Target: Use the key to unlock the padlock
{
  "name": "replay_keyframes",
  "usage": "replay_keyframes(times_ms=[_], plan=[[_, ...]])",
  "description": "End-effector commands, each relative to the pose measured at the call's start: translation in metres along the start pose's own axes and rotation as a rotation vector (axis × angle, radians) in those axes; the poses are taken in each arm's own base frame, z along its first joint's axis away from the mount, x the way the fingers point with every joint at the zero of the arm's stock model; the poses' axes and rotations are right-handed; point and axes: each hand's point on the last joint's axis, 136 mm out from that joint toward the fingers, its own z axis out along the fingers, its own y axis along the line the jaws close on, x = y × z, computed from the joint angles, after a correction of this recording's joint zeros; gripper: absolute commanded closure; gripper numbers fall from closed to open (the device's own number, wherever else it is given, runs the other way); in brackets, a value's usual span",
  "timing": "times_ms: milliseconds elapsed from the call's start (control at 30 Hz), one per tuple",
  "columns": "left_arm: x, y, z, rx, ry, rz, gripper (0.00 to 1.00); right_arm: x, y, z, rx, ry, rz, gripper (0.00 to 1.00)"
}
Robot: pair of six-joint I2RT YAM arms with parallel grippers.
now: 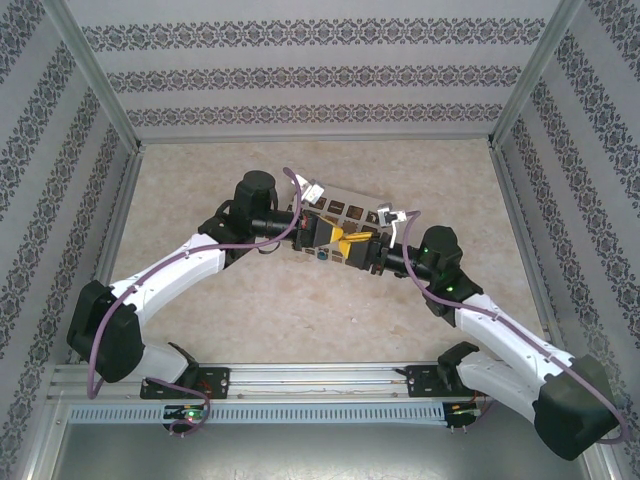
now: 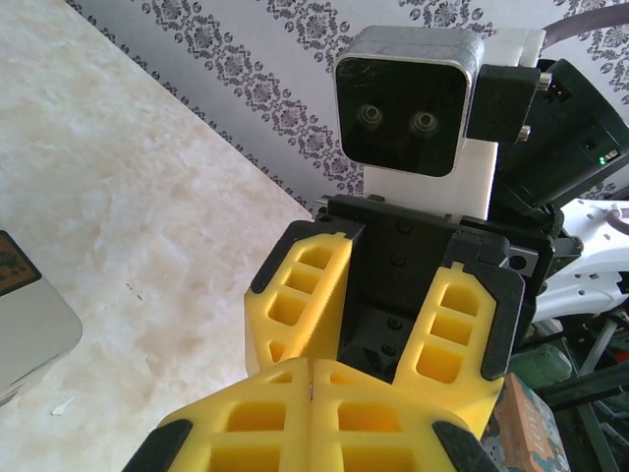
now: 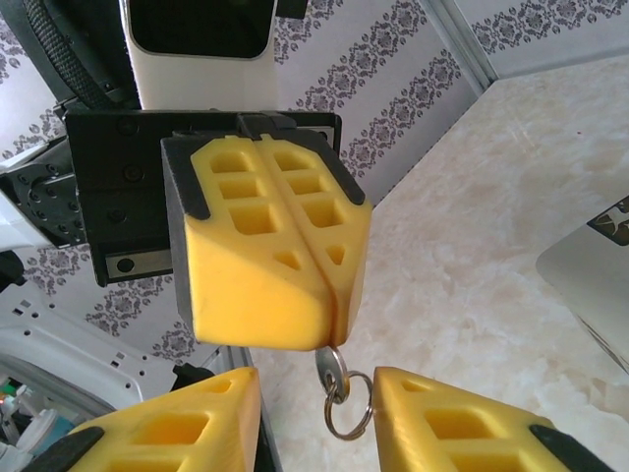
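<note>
One key [image 3: 332,368] vertical, ring [image 3: 344,414] lowermost

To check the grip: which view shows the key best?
Right wrist view: the key hangs sharp below the shut left claw. Top view: too small to tell. Left wrist view: that claw's fingers hide it.

White shells on the left arm [image 1: 175,270], lower left of the top view, and the right arm [image 1: 505,340], lower right, black housings at every joint. Purple cable [image 1: 97,345] loops along each. Now the fingers [image 3: 251,285]: bright yellow, pocketed with square cells, black-capped. Silver wrist camera [image 2: 408,98], two lenses.
</note>
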Motion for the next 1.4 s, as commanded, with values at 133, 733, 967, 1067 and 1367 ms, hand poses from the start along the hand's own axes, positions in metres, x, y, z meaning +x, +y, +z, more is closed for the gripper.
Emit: replay_keyframes(times_ms=[133,733,967,1067,1367], plan=[[-0.011,-0.017,-0.008,0.040,-0.026,0.065,1.00,-0.011,0.014,0.003,-0.044,-0.026,-0.036,0.73],[-0.016,-0.016,-0.014,-0.001,-0.056,0.094,0.70,-0.004,-0.002,-0.002,0.024,-0.029,-0.028,1.00],[-0.017,0.003,-0.043,-0.218,-0.128,0.163,0.38,0.008,-0.027,-0.004,0.140,0.008,-0.015,1.00],[-0.012,0.015,-0.058,-0.338,-0.166,0.199,0.26,0.013,-0.041,-0.003,0.196,0.032,-0.003,1.00],[0.024,0.058,-0.095,-0.624,-0.205,0.196,0.09,0.015,-0.083,0.005,0.322,0.067,0.064,1.00]])
